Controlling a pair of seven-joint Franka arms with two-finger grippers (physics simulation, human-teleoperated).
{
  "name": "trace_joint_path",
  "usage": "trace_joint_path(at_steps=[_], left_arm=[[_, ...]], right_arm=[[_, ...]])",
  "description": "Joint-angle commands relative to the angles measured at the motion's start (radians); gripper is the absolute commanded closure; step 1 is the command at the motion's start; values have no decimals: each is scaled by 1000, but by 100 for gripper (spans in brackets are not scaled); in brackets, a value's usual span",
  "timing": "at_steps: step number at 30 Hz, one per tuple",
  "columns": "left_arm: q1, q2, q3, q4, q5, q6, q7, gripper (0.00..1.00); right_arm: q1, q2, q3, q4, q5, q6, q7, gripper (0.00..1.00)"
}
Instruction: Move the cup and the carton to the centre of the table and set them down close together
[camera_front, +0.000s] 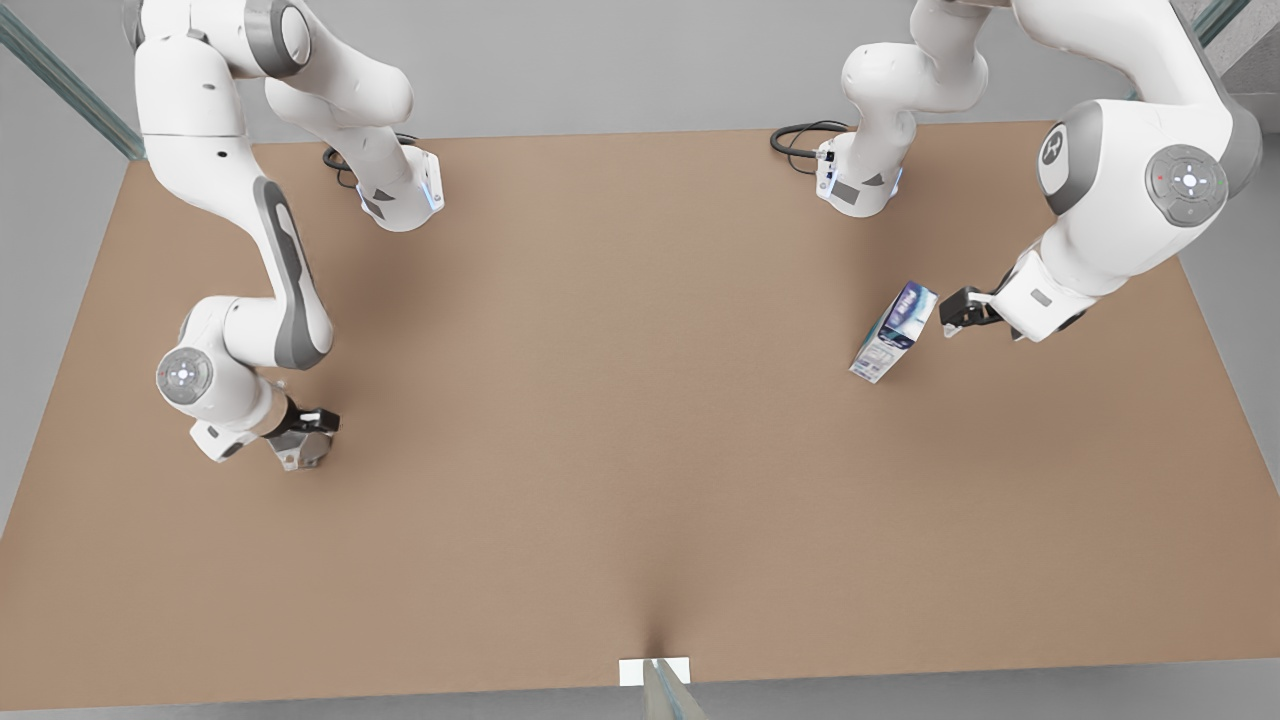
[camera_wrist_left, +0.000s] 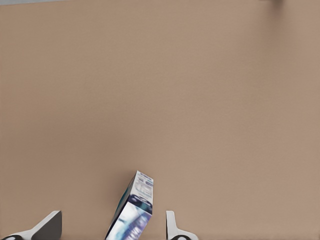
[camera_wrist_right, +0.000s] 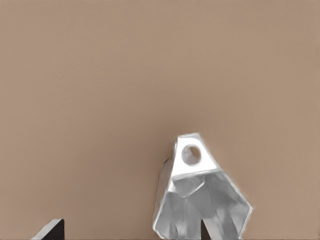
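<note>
Tilted white-and-blue carton (camera_front: 893, 331) beside left pincer (camera_front: 948, 312)

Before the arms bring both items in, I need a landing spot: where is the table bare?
The table is bare across its middle, between the cup at the right end effector and the carton by the left end effector. Its near half is free too. The arm bases crowd the far edge.
</note>
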Motion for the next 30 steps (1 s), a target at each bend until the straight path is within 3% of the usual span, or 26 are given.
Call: trace_joint_path(at_steps=[1,30], left_arm=[[0,0,0,0,0,-1,0,0],[0,8,-2,0,2,-28,2,0]], right_arm=[[1,1,0,0,0,1,-1,0],[-12,110,0,-18,5,7,-35,0]])
